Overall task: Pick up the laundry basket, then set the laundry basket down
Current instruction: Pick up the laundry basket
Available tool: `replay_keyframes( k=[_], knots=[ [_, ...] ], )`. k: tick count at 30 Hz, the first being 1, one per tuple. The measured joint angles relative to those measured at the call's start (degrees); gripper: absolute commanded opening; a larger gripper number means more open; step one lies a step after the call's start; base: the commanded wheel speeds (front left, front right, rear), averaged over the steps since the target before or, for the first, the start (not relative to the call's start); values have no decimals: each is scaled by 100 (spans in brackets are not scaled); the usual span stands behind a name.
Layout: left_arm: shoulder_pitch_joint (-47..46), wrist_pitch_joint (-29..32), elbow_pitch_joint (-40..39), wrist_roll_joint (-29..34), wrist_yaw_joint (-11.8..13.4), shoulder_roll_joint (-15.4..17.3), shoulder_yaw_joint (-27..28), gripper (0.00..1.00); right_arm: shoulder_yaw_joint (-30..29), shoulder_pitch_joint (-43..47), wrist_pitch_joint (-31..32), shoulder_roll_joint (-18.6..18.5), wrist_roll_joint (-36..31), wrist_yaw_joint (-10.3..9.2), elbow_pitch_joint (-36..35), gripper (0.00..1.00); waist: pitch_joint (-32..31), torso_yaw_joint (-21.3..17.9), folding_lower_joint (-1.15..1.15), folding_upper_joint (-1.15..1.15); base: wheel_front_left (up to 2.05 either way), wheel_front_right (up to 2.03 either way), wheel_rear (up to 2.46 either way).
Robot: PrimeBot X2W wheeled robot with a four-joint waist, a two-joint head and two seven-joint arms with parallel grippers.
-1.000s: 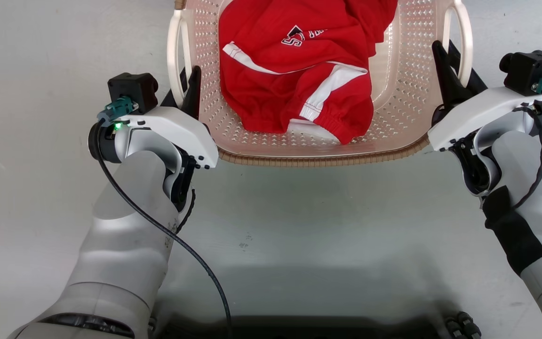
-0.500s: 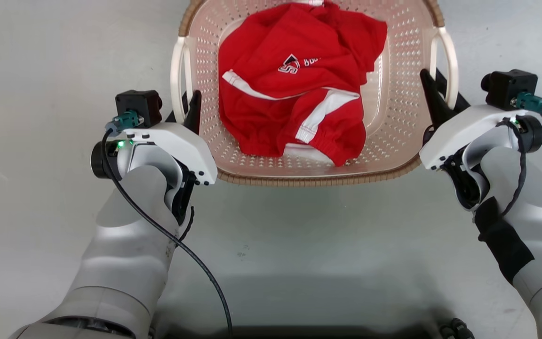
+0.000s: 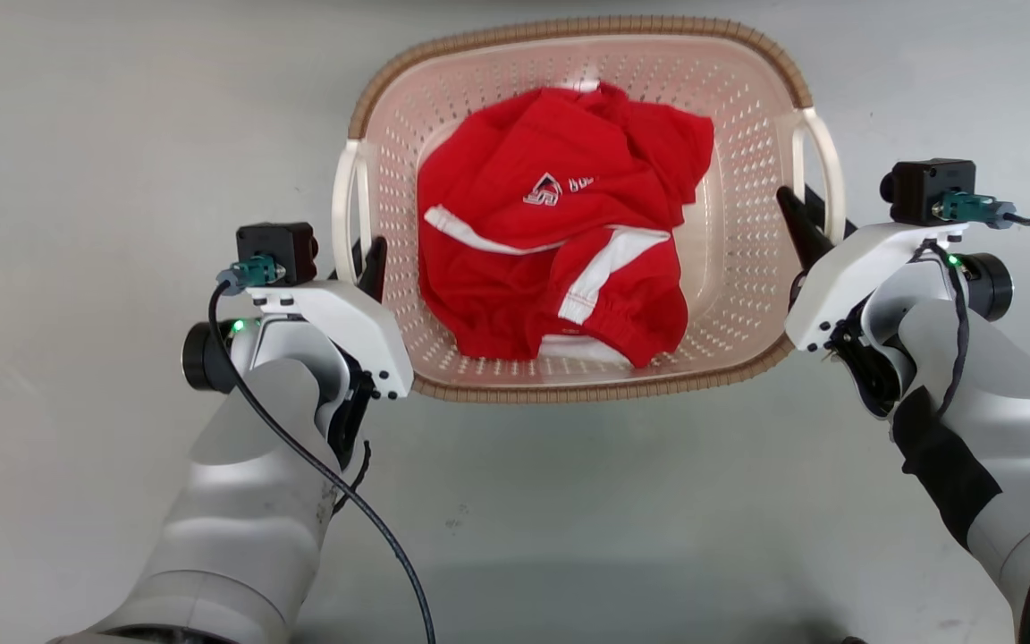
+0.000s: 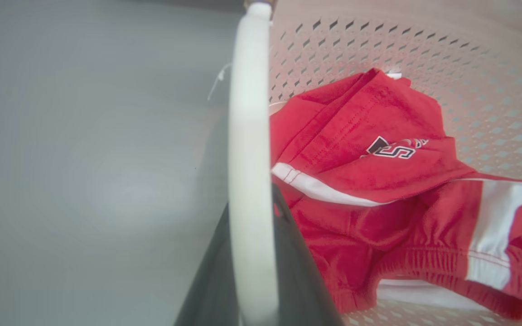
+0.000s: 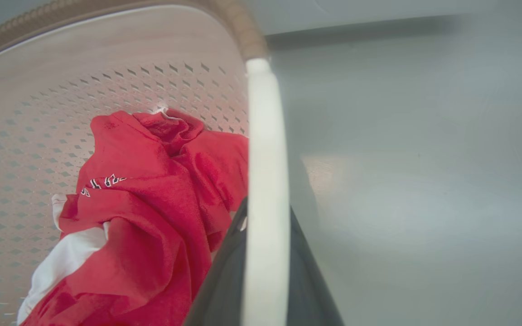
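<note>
Left end effector (image 3: 365, 261): clamped on the left handle (image 3: 342, 210), fingers either side of the loop, to share the load.
Laundry basket (image 3: 569, 31): level between the 2 arms over the floor (image 3: 122, 134); floor contact unclear; red garment (image 3: 551, 250) inside.
Right end effector (image 3: 808, 219): clamped on the right handle (image 3: 828, 170), mirroring for balance.

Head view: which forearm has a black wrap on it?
The right forearm, at the lower right, carries the black wrap; the left forearm is bare pale grey.
</note>
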Motion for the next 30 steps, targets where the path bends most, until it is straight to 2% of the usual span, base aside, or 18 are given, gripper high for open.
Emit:
replay_keyframes(
  k=[14, 30],
  knots=[
    [530, 637, 14, -91, -8, 91, -126, 0, 771, 59, 733, 119, 586, 3, 304, 0, -999, -81, 0, 0, 0, 0, 0],
    [1265, 1362, -16, -133, -59, 218, -363, 0, 1421, 701, 1185, 249, 977, 8, 439, 0, -2336, -215, 0, 0, 0, 0, 0]
  ],
)
